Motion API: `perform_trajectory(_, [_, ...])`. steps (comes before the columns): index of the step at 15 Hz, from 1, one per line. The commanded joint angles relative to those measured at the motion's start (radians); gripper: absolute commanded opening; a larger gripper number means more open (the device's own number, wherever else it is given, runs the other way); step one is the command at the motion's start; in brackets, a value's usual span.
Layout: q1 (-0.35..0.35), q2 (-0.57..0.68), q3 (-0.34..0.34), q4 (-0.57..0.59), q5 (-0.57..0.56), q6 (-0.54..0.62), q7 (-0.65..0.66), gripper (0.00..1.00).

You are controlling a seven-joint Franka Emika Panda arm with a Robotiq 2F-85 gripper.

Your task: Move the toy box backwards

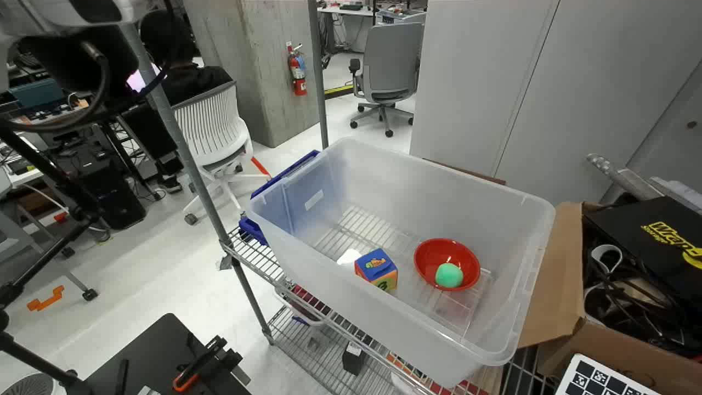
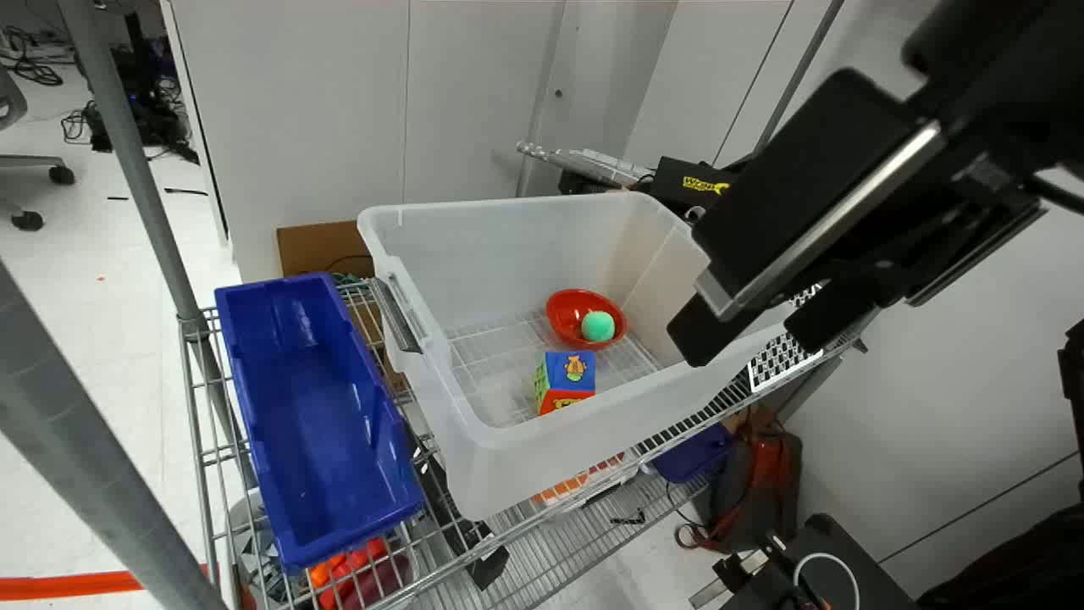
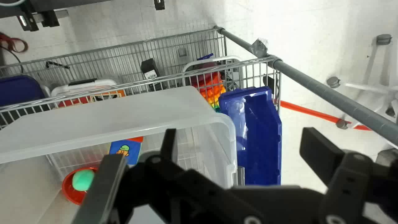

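Observation:
The toy box, a small cube with blue, orange-red, yellow and green on it, sits inside the large translucent bin, beside the red bowl. It shows in both exterior views (image 1: 375, 266) (image 2: 567, 377) and partly in the wrist view (image 3: 132, 151), where a finger and the bin rim cover some of it. My gripper (image 2: 755, 330) is above the bin's near right side in that exterior view. In the wrist view the gripper (image 3: 239, 141) has its fingers wide apart with nothing between them. It is apart from the toy box.
The translucent bin (image 1: 439, 164) has high walls and stands on a wire shelf (image 2: 203, 407). The red bowl (image 1: 425, 258) holds a green ball (image 1: 449, 275). A blue tray (image 2: 313, 407) stands beside the bin. A cardboard box (image 1: 554, 274) stands on its other side. Grey posts (image 2: 144, 178) rise from the shelf.

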Motion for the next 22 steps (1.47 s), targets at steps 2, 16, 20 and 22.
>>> perform_trajectory(2, [0.003, 0.000, -0.003, 0.006, -0.002, -0.003, 0.001, 1.00])
perform_trajectory(16, [-0.164, 0.300, -0.054, 0.244, -0.242, 0.231, 0.111, 1.00])
perform_trajectory(20, [-0.199, 0.536, -0.114, 0.422, -0.340, 0.273, 0.278, 1.00])
perform_trajectory(22, [-0.172, 0.661, -0.156, 0.497, -0.315, 0.299, 0.306, 1.00])
